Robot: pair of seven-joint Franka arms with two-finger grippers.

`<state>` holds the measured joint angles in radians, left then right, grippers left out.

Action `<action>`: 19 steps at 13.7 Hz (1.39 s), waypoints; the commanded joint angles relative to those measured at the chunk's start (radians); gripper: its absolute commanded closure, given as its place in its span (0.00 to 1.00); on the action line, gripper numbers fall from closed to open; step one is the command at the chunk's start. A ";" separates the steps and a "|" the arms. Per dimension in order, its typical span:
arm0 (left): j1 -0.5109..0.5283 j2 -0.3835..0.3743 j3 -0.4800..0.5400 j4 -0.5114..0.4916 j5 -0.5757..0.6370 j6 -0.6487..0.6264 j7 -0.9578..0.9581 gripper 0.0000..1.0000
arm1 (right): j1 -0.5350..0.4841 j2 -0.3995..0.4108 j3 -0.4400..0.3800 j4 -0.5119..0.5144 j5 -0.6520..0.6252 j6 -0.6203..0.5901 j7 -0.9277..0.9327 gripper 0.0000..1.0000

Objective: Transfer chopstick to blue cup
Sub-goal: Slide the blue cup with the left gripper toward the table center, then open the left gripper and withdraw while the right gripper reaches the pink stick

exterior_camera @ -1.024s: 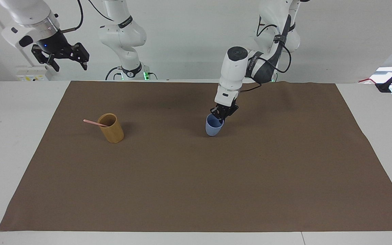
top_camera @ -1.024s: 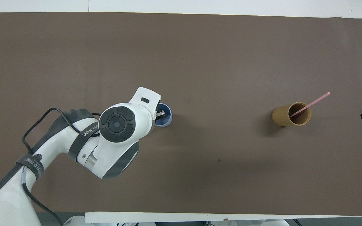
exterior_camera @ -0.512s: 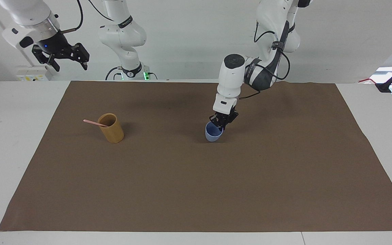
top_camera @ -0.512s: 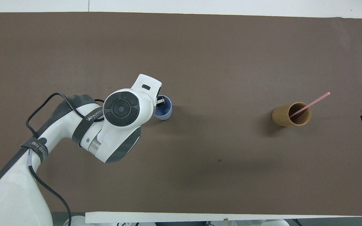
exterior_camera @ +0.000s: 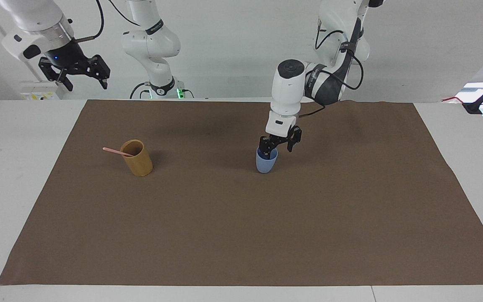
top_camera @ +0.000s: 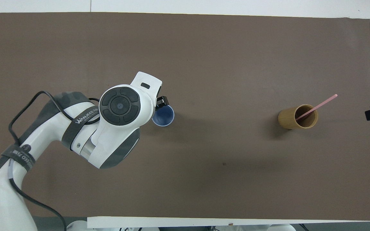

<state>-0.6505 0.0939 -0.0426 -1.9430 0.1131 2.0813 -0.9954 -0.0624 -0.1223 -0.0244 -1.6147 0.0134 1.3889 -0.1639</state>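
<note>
Chopstick (exterior_camera: 118,151) (top_camera: 316,105): I see one pink stick leaning in the tan cup (exterior_camera: 139,158) (top_camera: 298,116), top poking out toward 2 o'clock in the overhead view; its lower end is hidden inside. Tan cup stands on the brown mat (exterior_camera: 241,235) (top_camera: 223,57) toward the right arm's end. Blue cup (exterior_camera: 266,161) (top_camera: 163,116) stands upright mid-mat, well apart from the tan cup. My left gripper (exterior_camera: 279,146) hangs just over its rim, fingers spread wide, holding nothing; overhead the wrist hides most of it. Right gripper (exterior_camera: 83,74) waits high off the mat's corner, fingers apart, cut off by the overhead view's edge at 3 o'clock.
</note>
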 commanded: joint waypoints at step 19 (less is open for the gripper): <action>0.637 -0.057 -0.013 0.414 -0.084 -0.498 0.840 0.00 | -0.096 -0.020 -0.006 -0.634 0.209 0.780 -0.005 0.13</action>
<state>-0.0087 0.0241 -0.0558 -1.5580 0.0438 1.6129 -0.1314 -0.1491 -0.1396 -0.0395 -2.2567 0.1955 2.1660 -0.1448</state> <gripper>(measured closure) 0.000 0.093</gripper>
